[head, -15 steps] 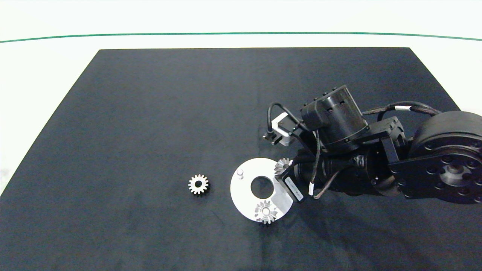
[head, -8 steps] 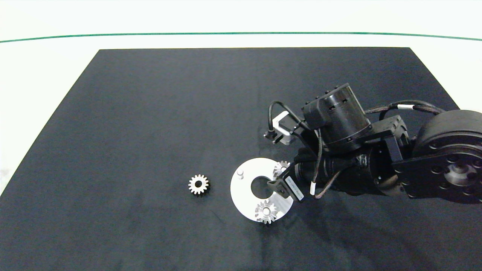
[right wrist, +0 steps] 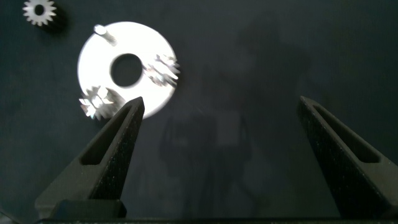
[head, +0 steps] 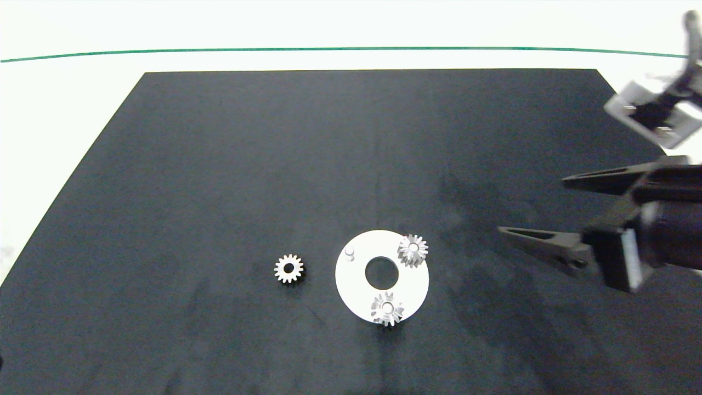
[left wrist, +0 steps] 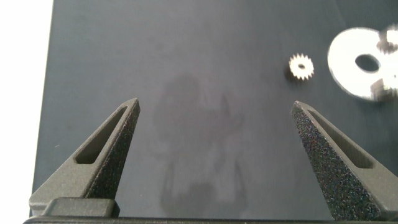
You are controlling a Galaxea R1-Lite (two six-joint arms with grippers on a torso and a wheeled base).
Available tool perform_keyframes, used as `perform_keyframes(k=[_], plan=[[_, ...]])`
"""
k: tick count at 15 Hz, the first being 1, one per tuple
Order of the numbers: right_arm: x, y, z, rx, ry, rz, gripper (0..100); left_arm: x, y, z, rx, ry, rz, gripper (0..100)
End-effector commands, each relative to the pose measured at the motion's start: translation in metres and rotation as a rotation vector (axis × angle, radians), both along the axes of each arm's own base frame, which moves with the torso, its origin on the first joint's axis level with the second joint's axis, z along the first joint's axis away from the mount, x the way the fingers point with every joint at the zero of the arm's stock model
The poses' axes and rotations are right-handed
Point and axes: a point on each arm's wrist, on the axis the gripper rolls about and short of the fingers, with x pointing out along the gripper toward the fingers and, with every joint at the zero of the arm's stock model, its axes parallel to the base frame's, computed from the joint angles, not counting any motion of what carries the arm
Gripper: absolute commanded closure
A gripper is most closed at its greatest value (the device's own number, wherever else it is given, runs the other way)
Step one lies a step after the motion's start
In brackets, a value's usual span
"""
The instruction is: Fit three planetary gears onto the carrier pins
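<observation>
In the head view, the flat white round disc point(head: 356, 285) with its large centre hole is lying on the black rectangular mat point(head: 219, 164), toward the mat's near side and a little right of its middle, and two small silvery toothed metal gears are sitting on its pins: one point(head: 413, 250) at the disc's far right rim and one point(head: 387, 309) at its near rim. The third short pale peg point(head: 350, 252) is standing bare at the disc's far left, and the third silvery gear point(head: 289, 269) is lying flat on the mat just left of the disc, apart from it. The right gripper point(head: 529, 207) is hanging well to the right of the disc with its two dark fingers spread wide and holding nothing; a second ago it was down at the disc's right rim with the gear between its fingers, and it has since let go and pulled back toward the picture's right edge. Open mat is stretching all round the disc, with the pale table point(head: 55, 99) and a thin green line point(head: 329, 48) beyond the far edge. In the left wrist view, the left gripper point(left wrist: 214, 106) is hovering over bare mat near the mat's edge, fingers spread wide and empty, with the loose gear point(left wrist: 301, 66) and the disc point(left wrist: 348, 74) well ahead of it. In the right wrist view, the right gripper point(right wrist: 221, 99) is gaping over bare mat, with the disc point(right wrist: 93, 59), its two seated gears point(right wrist: 163, 68) point(right wrist: 98, 102), the bare peg point(right wrist: 104, 32) and the loose gear point(right wrist: 39, 10) all lying beyond one fingertip.
</observation>
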Motion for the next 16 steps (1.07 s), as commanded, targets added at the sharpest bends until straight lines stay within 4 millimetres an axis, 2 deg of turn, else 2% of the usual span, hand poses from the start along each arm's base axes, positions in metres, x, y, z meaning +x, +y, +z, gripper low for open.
perform_keyframes(k=[1, 4, 5, 7, 11, 16], plan=[[-0.111, -0.112, -0.04, 0.069, -0.099, -0.213, 0, 0.046, -0.011, -0.016, 0.138, 0.227, -0.156, 0], [-0.149, -0.135, -0.052, 0.108, -0.147, -0.275, 0, 0.088, -0.032, -0.029, 0.182, 0.329, -0.264, 0], [-0.158, -0.139, -0.055, 0.116, -0.164, -0.303, 0, 0.108, -0.043, -0.039, 0.196, 0.343, -0.295, 0], [-0.169, -0.144, -0.059, 0.126, -0.18, -0.315, 0, 0.131, -0.065, -0.046, 0.21, 0.309, -0.349, 0], [-0.178, -0.147, -0.066, 0.13, -0.189, -0.342, 0, 0.162, -0.108, -0.051, 0.281, 0.332, -0.378, 0], [-0.18, -0.148, -0.07, 0.134, -0.19, -0.343, 0, 0.195, -0.132, -0.059, 0.281, 0.295, -0.351, 0]])
